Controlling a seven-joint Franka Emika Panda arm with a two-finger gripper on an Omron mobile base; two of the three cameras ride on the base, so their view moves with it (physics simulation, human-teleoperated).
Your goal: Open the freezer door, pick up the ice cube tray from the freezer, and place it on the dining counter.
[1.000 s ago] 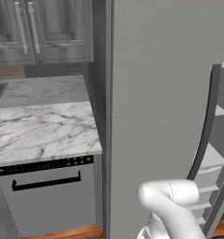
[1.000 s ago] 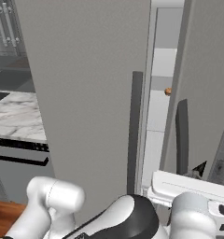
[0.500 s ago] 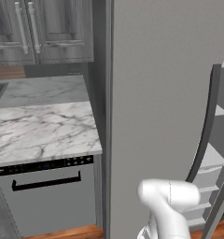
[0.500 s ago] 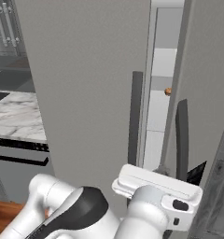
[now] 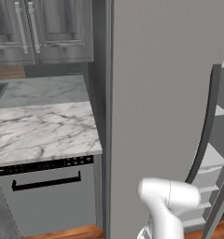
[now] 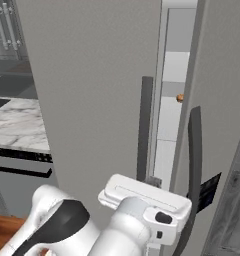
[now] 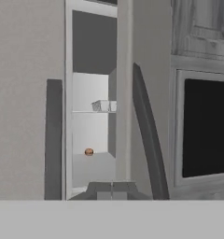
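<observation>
The freezer door (image 6: 92,100) is the tall grey panel on the right, with its dark curved handle beside a narrow gap. It stands slightly ajar. Through the gap the hand view shows white shelves, with a small pale tray (image 7: 103,106) on one of them, likely the ice cube tray. My gripper (image 7: 112,190) is shut on nothing and points at the gap from low down. In the right base view the gripper (image 6: 153,181) sits just left of the handle's lower part, apart from it. The dining counter is out of view.
The matching grey door (image 6: 222,100) on the left has a straight handle, and a dark button panel (image 6: 209,192) is on the right. A small orange ball (image 7: 88,151) lies on a lower shelf. A marble top (image 5: 39,128) over a black-handled appliance front (image 5: 46,182) stands left.
My hand has swung left and up from the lower right, in front of the gap between the doors. The doors have not moved. The gripper stays shut.
</observation>
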